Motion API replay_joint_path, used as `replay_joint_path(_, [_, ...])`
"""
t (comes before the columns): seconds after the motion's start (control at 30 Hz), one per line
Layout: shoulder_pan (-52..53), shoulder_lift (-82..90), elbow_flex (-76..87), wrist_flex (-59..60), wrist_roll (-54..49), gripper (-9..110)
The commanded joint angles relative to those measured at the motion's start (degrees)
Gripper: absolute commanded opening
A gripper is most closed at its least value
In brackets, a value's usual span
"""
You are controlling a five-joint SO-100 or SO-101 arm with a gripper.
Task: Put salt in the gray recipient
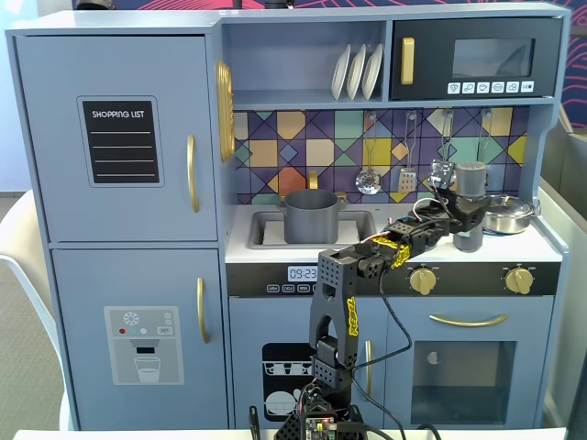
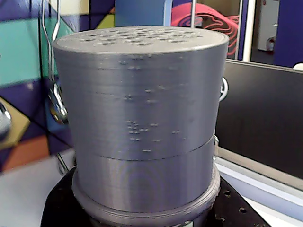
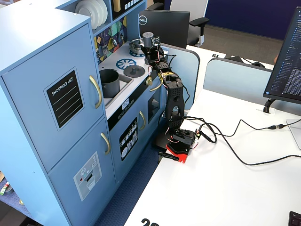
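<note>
While salt is pinched by gripper jaws, recipient sits at 9 o'clock w/ cable slack; slippage or snagging is risked.

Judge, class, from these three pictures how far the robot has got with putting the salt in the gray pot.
Done: the tool has reached the salt on the right of the counter, and the shaker fills the wrist view. In hand: it seems gripped around its middle, though whether it is lifted off the counter is unclear. Left: carrying it leftward to the gray pot in the sink, which shows nothing inside in a fixed view.
</note>
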Motion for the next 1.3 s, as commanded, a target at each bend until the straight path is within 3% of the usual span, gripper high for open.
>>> replay_joint_path(0.0, [-3.08,10.81,-8.26,5.54,10.11,0])
replay_joint_path(0.17, [-10.63,22.59,-8.88,16.44,23.29,0])
replay_joint_path(0.33, [-23.29,31.38,-9.32,33.4,48.43,0])
replay_joint_path(0.47, [-32.52,34.89,-8.96,40.25,70.31,0])
replay_joint_path(0.8, [-45.26,30.85,-11.07,42.19,111.27,0])
replay_joint_path(1.27, [-53.0,28.13,-7.65,27.16,136.23,0])
